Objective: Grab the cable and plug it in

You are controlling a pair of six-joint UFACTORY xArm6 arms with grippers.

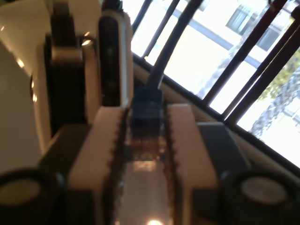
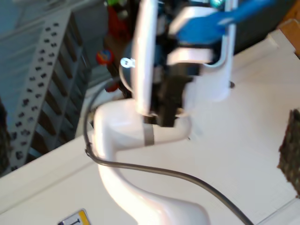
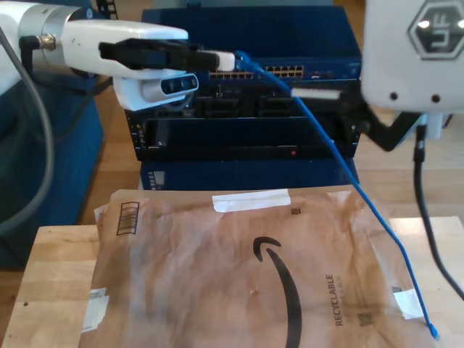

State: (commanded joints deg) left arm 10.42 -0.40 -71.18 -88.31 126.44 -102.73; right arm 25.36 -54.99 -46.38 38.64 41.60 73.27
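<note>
The cable (image 3: 333, 145) is thin and bright blue. It runs from my first gripper (image 3: 226, 59), at the exterior view's upper left, down across the mailer to a loose end (image 3: 433, 332) at the lower right. My first gripper (image 1: 146, 117) is shut on the cable's blue boot and clear plug (image 1: 146, 105), held between its serrated white fingers (image 1: 105, 140). The held end hangs just in front of the switch's port row (image 3: 290, 71). The second wrist view shows that gripper with the blue cable (image 2: 206, 26), blurred. My second gripper (image 3: 319, 93) is at the exterior view's right, its jaws unclear.
A dark blue rack of network gear (image 3: 246, 123) stands behind the table. A brown paper mailer (image 3: 239, 275) covers most of the wooden table (image 3: 51, 275). Black robot cables hang at both sides of the exterior view (image 3: 420, 203) and cross the second wrist view (image 2: 187, 178).
</note>
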